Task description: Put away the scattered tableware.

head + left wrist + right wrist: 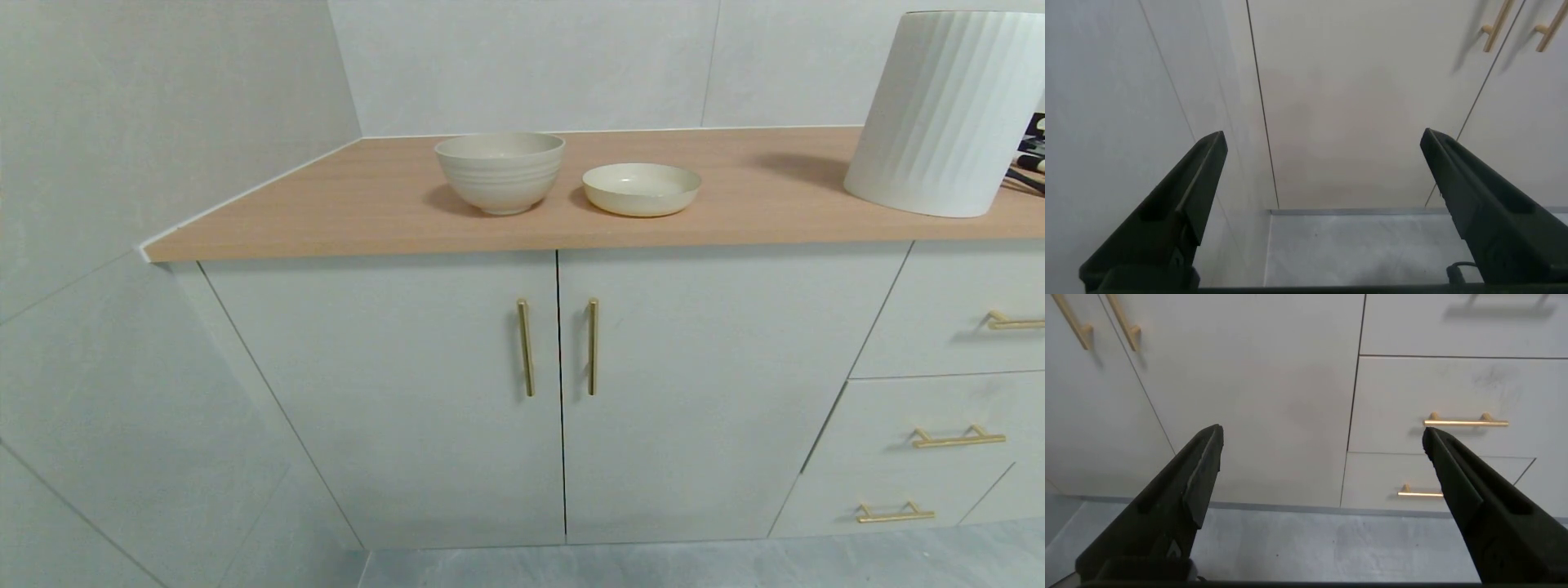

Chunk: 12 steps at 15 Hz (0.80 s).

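Bowl (500,171) and shallow cream dish (642,189) sat side by side on the desk (343,212), a white tub (947,114) cut off rightward, left pincer (1320,140) and right pincer (1320,434) gaping empty.

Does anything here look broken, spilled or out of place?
Nothing looks damaged or spilled. The deep bowl and the shallow dish stand upright, side by side but apart, on the wooden counter. They are simply left out, above the shut cabinet doors.
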Available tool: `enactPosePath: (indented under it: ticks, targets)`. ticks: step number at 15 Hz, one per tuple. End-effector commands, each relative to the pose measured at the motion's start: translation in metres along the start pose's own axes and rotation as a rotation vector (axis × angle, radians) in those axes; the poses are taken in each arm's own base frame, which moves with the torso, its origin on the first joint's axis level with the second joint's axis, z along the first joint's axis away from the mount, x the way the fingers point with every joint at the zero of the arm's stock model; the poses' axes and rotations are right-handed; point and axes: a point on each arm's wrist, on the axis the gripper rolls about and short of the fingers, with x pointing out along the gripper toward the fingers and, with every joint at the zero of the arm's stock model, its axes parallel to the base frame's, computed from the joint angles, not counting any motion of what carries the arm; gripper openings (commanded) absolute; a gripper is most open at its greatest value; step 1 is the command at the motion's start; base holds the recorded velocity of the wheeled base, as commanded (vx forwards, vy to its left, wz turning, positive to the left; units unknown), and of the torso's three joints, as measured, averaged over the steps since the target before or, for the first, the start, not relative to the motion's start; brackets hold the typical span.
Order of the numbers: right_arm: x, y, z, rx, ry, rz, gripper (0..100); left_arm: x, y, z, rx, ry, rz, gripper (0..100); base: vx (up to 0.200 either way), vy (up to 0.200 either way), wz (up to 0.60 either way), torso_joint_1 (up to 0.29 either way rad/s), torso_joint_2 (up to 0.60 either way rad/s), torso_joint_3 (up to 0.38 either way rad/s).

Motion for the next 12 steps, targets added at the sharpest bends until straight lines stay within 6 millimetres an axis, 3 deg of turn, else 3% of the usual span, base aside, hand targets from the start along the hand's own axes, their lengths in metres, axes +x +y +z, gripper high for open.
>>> enactPosePath:
  ticks: [1, 4, 12]
  targets:
    - [0.0001, 0.0000, 0.0001, -0.002, 0.001, 0.001, 100, 0.0000, 0.0000, 0.0000, 0.003, 0.000, 0.001, 100, 0.000, 0.000, 0.00, 0.000, 0.00, 0.000]
    - [0.0001, 0.0000, -0.0001, 0.000, 0.002, 0.001, 100, 0.0000, 0.0000, 0.0000, 0.002, 0.000, 0.001, 100, 0.200, 0.000, 0.00, -0.001, 0.00, 0.007]
    - [0.0001, 0.0000, 0.0001, -0.003, 0.001, 0.003, 100, 0.0000, 0.0000, 0.0000, 0.000, 0.000, 0.001, 100, 0.000, 0.000, 0.00, 0.000, 0.00, 0.000]
